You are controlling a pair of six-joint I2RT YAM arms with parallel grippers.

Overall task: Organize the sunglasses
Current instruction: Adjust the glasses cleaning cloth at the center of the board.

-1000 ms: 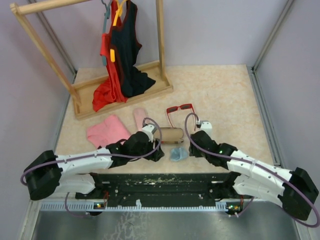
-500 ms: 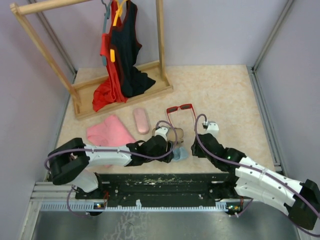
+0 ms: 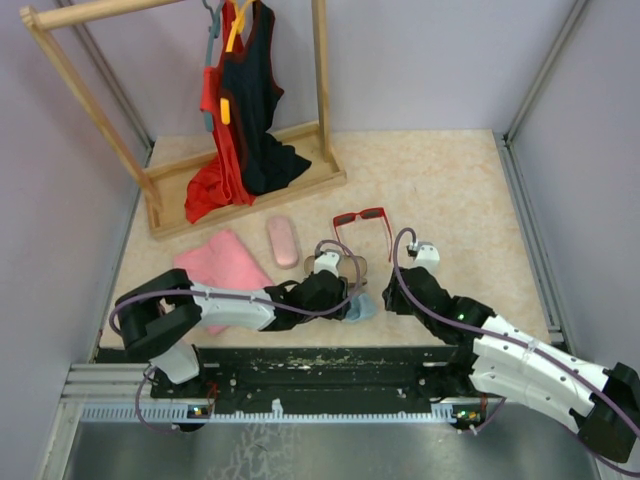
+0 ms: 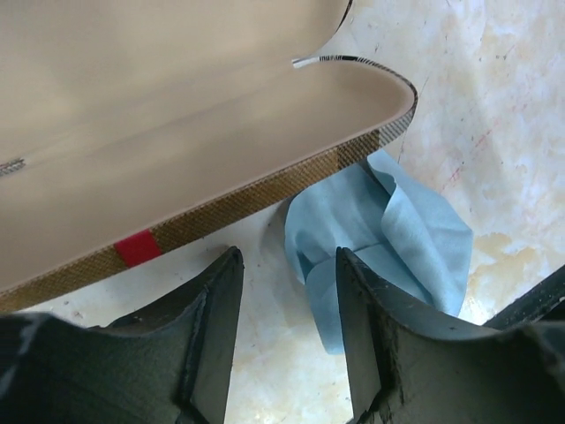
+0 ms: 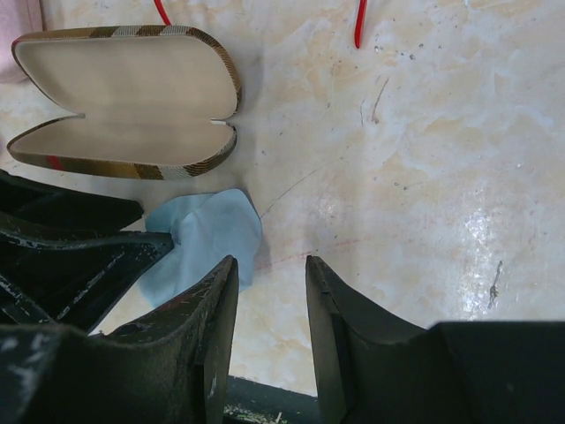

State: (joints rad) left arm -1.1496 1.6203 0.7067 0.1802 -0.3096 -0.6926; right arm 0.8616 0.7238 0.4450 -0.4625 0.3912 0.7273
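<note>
The red plastic-framed, dark-lensed sunglasses (image 3: 361, 216) lie above centre, long axis left-right, up-frame of my right claw (image 5: 269, 265). It and my left claw (image 4: 287, 261) both gape, empty.

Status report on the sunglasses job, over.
Left tool open, hovering at blue cloth. Right tool open, empty. Red sunglasses on table beyond open case, untouched.

The beige marbled tabletop (image 3: 450, 190) carries a wooden clothes rack (image 3: 320, 181) at far left. Nearer, a pink cloth (image 3: 215, 258) lies at left, with a pink case (image 3: 283, 241) just right of it. In the middle lie the red-framed sunglasses (image 3: 361, 217). Nearer still is an open brown striped case (image 5: 132, 102), and a crumpled light blue cloth (image 5: 207, 238) lies just beside its near right end.
</note>
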